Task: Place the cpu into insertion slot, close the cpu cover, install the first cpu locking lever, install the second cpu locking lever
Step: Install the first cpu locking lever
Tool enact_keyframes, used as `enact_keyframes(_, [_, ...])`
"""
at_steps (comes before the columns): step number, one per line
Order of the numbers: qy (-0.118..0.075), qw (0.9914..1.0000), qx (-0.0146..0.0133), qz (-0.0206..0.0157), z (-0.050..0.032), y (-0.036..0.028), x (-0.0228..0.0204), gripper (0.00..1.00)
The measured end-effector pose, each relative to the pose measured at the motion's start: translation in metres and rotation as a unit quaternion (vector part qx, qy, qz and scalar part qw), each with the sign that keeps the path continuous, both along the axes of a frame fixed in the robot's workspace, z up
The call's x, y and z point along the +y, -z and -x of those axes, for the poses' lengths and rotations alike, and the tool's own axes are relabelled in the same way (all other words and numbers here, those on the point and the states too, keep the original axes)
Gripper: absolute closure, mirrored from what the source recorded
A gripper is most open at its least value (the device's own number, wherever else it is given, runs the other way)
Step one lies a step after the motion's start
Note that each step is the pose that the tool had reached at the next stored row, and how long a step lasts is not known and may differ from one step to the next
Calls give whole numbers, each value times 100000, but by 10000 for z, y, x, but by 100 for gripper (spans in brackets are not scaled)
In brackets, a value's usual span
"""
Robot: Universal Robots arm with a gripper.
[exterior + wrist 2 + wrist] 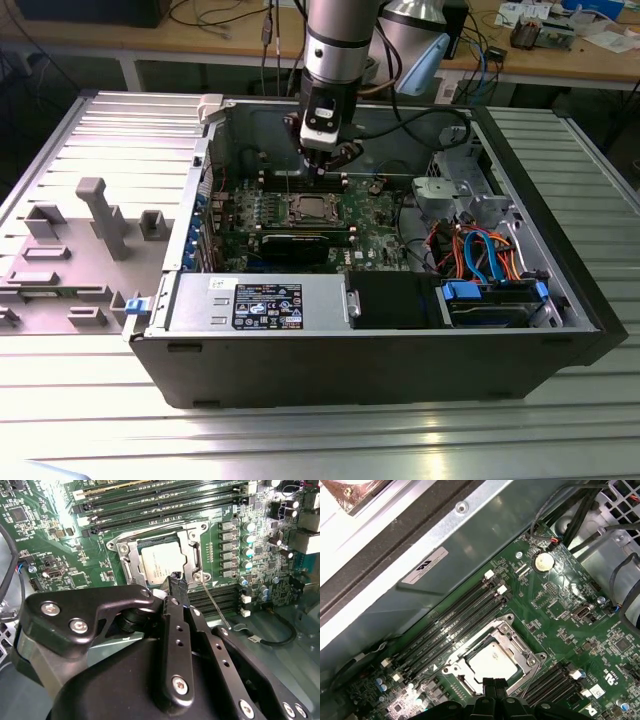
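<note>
The gripper [495, 684] hangs above the green motherboard [560, 605] inside an open computer case [380, 350]. Its two black fingertips [178, 582] are pressed together with nothing between them, and they stand just over one edge of the CPU socket. In the exterior view the gripper [322, 170] sits at the end of the silver arm [340, 40], which descends into the case near its far wall.

The cpu [492, 661] lies flat in the insertion slot [451, 669], silvery top face up; in the second wrist view the cpu [159, 566] shows through the cut-out of the cpu cover [192, 542]. The cover lies closed over the socket as a silver frame around the chip. A thin wire locking lever [216, 605] slants away from the socket corner beside the fingertips, lifted off the board, its free end well apart from the frame.

Long memory slots [455, 615] run parallel on one side of the socket, with more on the opposite side [552, 680]. A round coin cell [543, 561] sits near the case wall. In the exterior view a black graphics card [300, 243] lies in front of the socket, a grey power supply [260, 303] sits along the near edge, and blue-tabbed drive bays [490, 300] with orange and blue cables [480, 250] lie toward the exterior view's right. The case rests on a ribbed metal table [320, 440].
</note>
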State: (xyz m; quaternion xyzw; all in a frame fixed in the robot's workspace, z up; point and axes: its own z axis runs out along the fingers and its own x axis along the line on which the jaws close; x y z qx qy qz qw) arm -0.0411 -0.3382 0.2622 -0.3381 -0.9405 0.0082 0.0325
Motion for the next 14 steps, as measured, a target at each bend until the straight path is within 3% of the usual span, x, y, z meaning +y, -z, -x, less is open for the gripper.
enact_keyframes(14, [-2952,99956,1,-9,0,0,0,89])
